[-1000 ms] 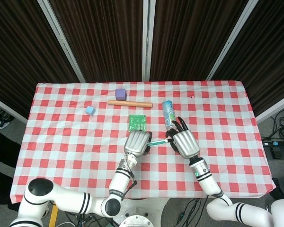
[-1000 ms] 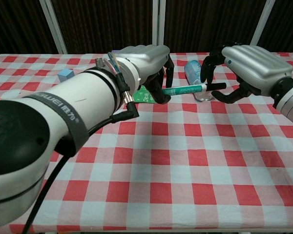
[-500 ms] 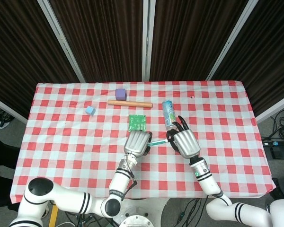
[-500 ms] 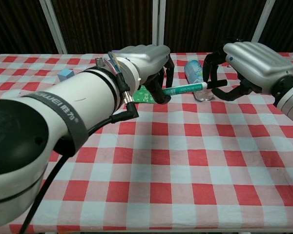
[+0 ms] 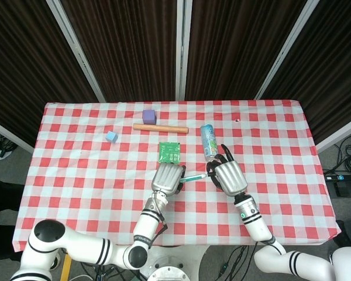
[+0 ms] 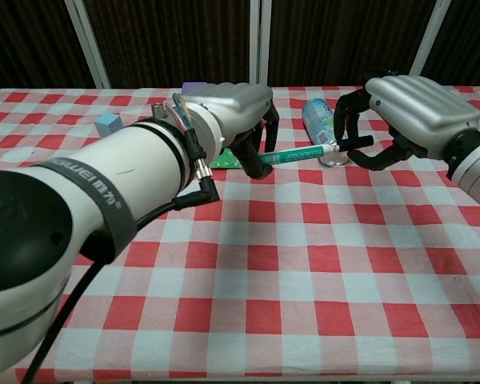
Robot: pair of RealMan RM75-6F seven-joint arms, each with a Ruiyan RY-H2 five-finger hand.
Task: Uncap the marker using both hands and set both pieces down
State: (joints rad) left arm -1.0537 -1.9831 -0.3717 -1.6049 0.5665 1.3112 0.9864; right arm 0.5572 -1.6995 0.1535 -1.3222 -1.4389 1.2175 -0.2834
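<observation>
Chest view showed the marker (image 6: 296, 153) held level above the worktop (image 6: 304, 272), just in front of the can (image 6: 318, 120), the left hand (image 6: 238, 108) gripping its body and the right hand (image 6: 408, 112) pinching its black cap (image 6: 354, 143).

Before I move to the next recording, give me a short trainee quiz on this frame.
1. True or false: the marker lies flat on the table.
2. Which robot hand holds the black cap end? A) left robot hand B) right robot hand
3. Fill in: the can lies on its ____.

Key: 1. False; both robot hands hold it above the cloth. 2. B. 3. side.
</observation>
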